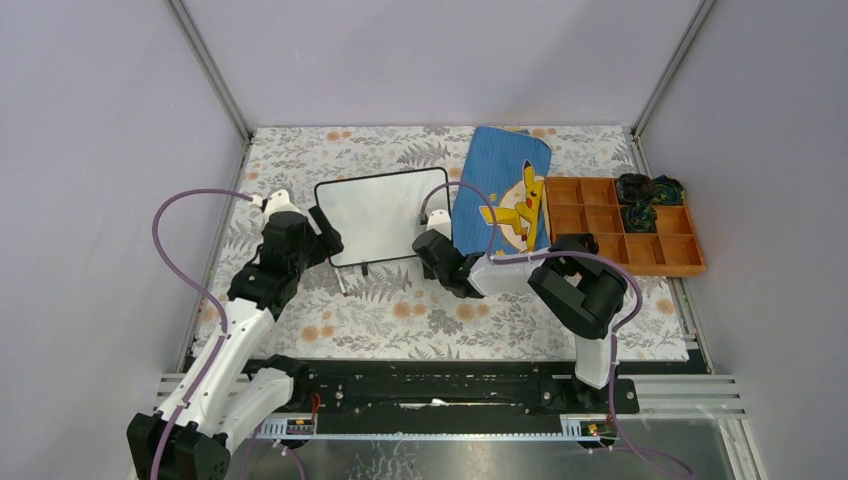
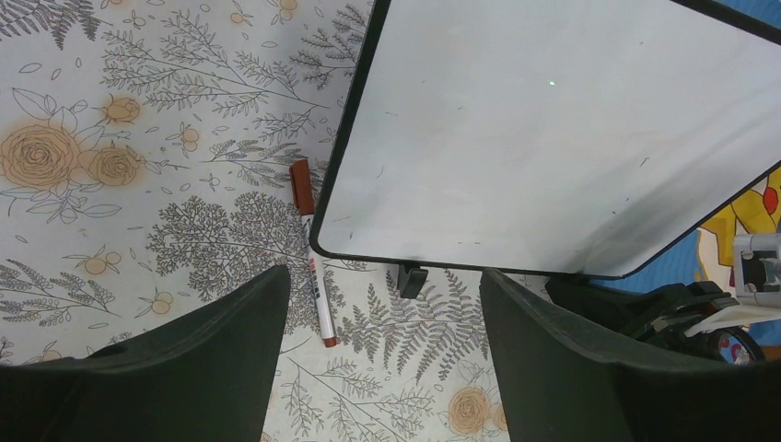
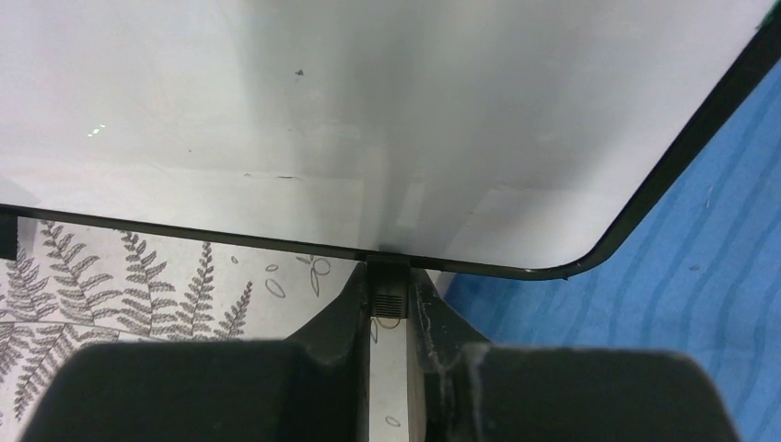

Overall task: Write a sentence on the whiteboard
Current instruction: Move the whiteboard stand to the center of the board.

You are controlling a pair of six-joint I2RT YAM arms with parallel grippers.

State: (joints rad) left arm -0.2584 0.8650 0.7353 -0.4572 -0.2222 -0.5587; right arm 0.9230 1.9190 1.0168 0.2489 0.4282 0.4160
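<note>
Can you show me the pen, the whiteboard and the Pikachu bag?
pen [image 2: 314, 262]: left wrist view, middle of its white barrel.
whiteboard [image 1: 385, 215]: top view, middle of its white face.
Pikachu bag [image 1: 505, 163]: top view, blue cloth above Pikachu.

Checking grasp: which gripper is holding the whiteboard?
The right gripper: fingers pinched on the near edge of the whiteboard. The left gripper hangs open near the marker.

Blank whiteboard [image 1: 382, 218] left of table centre.

A small white rectangle in a thin black frame with rounded corners, its writing face up and bare except for a few faint specks. One small black foot [image 2: 412, 279] shows under its near edge. Its right side reaches the blue Pikachu pouch [image 1: 505, 195]. The right gripper [image 3: 389, 281] pinches the near edge by the right corner.
</note>
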